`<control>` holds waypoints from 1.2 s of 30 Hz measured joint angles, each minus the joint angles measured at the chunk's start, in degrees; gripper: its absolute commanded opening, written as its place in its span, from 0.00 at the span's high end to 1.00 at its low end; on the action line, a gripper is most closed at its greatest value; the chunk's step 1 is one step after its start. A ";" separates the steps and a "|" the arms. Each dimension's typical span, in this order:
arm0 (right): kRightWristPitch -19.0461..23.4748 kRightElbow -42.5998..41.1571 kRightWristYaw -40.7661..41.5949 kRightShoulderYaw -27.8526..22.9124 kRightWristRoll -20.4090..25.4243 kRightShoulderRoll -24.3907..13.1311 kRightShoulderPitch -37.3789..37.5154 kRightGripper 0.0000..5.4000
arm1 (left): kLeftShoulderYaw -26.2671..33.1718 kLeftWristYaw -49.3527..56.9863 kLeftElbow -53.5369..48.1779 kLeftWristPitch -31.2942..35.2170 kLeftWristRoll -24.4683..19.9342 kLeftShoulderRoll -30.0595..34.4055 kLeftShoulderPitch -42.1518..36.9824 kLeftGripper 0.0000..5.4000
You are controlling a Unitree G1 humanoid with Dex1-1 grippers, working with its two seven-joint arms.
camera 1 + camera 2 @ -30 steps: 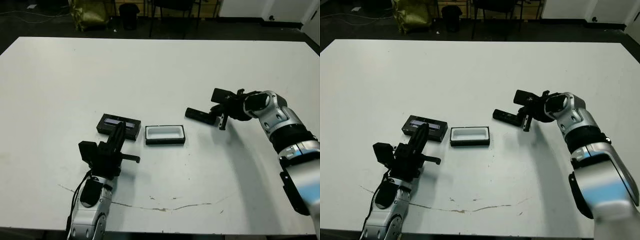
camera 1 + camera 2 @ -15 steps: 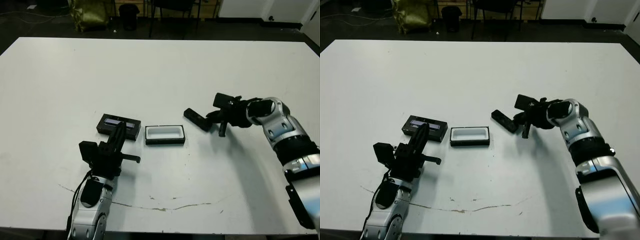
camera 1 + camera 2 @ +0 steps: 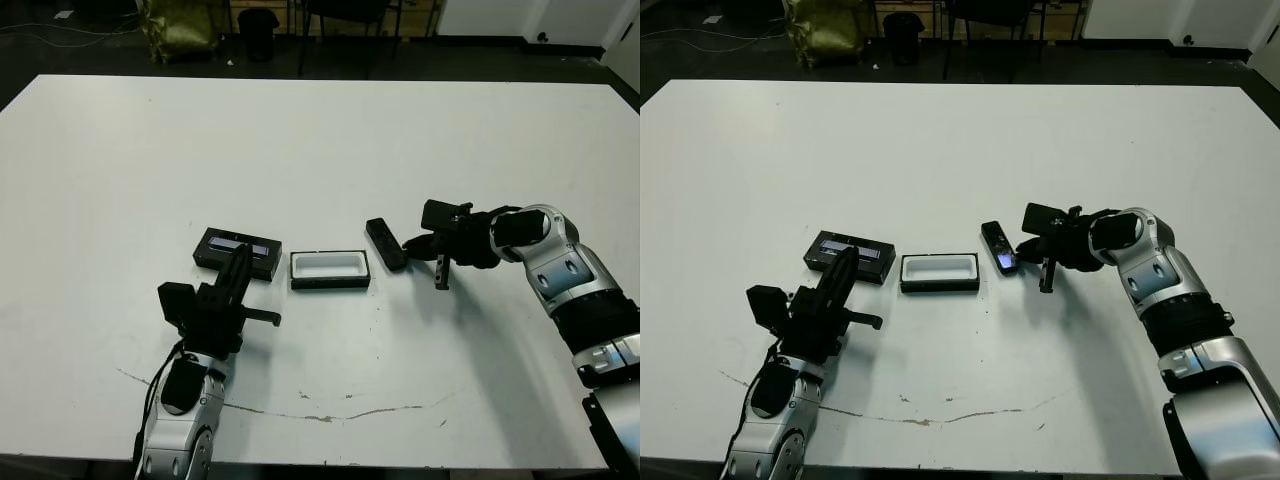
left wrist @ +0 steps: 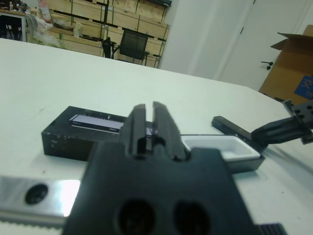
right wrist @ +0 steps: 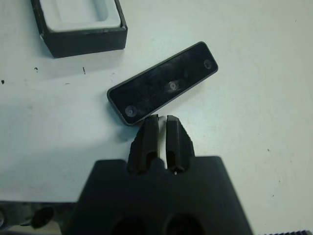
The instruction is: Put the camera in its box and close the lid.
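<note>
On the white table, the lid lies just left of the open, empty box. The camera lies just right of the box. Right gripper, fingers together and empty, touches or nearly touches the camera's end, seemingly nudging it; the next move calls for opening to grasp. Left gripper is closed, idle.

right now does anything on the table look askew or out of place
The camera lies flat at a slant just right of the open box, not lined up with it. The right gripper sits shut at the camera's end rather than around it. The lid lies off, left of the box.
</note>
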 measured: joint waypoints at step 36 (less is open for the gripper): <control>17.01 -61.83 -37.34 -24.47 28.60 13.20 37.13 0.93 | 0.13 -0.40 0.27 -0.77 -0.41 0.06 0.50 1.00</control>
